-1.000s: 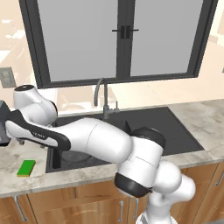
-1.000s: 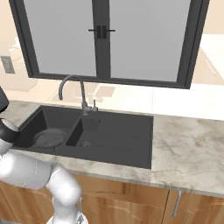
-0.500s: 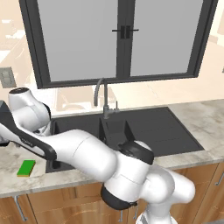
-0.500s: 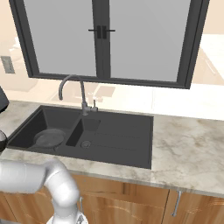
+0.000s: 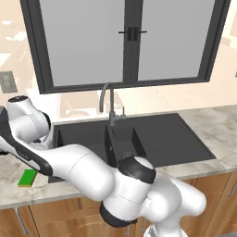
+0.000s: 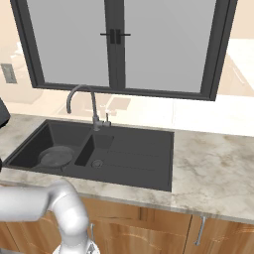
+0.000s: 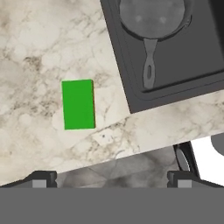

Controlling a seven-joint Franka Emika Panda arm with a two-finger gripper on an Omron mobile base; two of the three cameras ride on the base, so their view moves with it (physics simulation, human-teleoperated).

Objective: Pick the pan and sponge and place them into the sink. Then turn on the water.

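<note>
1. Two task things sit near the sink [image 6: 149, 171], a matte black double-basin unit set into a pale marbled counter [image 6: 213, 163] below a dark-framed window [image 6: 119, 44].
2. From the right base view, the pan [image 6: 56, 157] lies flat on the floor of the sink's large basin, at the end farthest from the drainboard. It is round, dark grey, with a lighter rim.
3. From the hand view, the same pan [image 7: 152, 19] shows its handle pointing toward the basin's front wall, the one nearest the counter edge.
4. The sponge [image 7: 78, 104] lies flat on the counter outside the sink, green face up, near the large basin's outer wall but apart from it.
5. From the left base view, the sponge [image 5: 28, 177] rests close to the counter's front edge, beside the sink's outer corner.
6. A grey gooseneck faucet [image 6: 82, 101] stands behind the sink, at the divide between the two basins, its spout curving over the large one.
7. The gripper [image 7: 112, 177] hangs above the counter's front edge near the sponge, its two fingertips spread wide apart with nothing between them.
</note>
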